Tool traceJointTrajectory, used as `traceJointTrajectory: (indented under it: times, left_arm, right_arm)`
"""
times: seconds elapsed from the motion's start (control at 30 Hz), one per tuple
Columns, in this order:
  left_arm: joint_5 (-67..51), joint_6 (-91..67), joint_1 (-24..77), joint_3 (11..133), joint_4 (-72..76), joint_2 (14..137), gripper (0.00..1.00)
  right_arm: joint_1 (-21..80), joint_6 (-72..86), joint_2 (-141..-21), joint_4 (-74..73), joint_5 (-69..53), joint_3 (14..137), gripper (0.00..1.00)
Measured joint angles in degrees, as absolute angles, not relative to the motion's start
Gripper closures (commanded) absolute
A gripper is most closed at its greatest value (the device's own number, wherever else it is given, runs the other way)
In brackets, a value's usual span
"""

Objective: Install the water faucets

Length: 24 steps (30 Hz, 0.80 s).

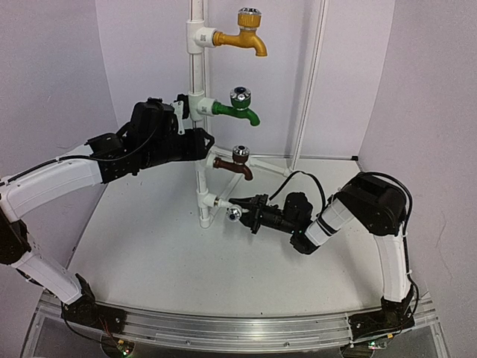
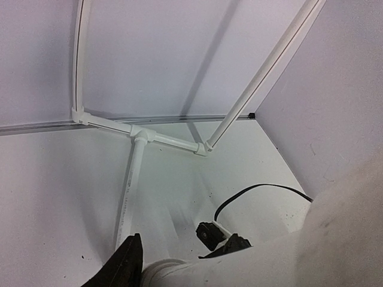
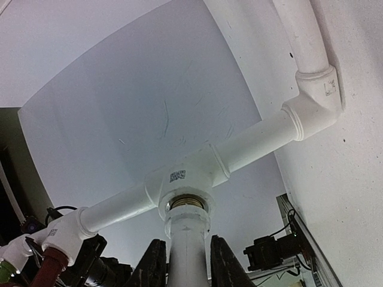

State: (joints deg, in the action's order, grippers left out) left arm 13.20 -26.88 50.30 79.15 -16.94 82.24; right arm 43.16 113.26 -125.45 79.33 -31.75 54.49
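- Right gripper [image 3: 187, 248]: jaws clamped on the body of the white plastic faucet [image 3: 187, 224] with a chrome handle, one finger on each side.
- The faucet sits at the lowest white T-fitting [image 3: 179, 179] of the upright white pipe [image 1: 197, 71]. Brass thread shows at the port, so seating looks partial.
- The faucet's long axis runs straight from port to jaws, in line with the right wrist. Turning about that axis seems next.
- Left gripper [image 1: 206, 142]: at the pipe higher up, between the green faucet [image 1: 237, 108] and the brown faucet [image 1: 235, 164]. Grip cannot be told.
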Motion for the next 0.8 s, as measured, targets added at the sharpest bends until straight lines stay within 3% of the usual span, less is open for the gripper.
traceJointTrajectory:
  times: [0.17,0.37,0.53,0.63,0.8]
  left_arm:
    - [11.5,-28.0,50.7,79.1,-18.2,81.2,1.0]
    - [10.2,-30.4,50.8,78.9,-21.2,79.3,1.0]
    - [9.6,-29.9,51.2,78.9,-21.8,79.0,1.0]
    - [9.1,-29.7,51.2,78.9,-21.8,79.0,1.0]
    - [8.5,-29.2,51.2,78.9,-22.0,78.9,1.0]
  right_arm:
    - [42.3,114.2,-123.6,77.3,-26.4,52.4,0.04]
    - [40.0,112.5,-115.8,75.6,-23.3,42.4,0.02]
    - [37.3,100.9,-107.6,73.2,-24.8,33.9,0.02]
    - [34.3,85.0,-102.5,69.1,-27.7,32.0,0.02]
    - [36.2,36.9,-84.2,47.4,-23.7,32.8,0.02]
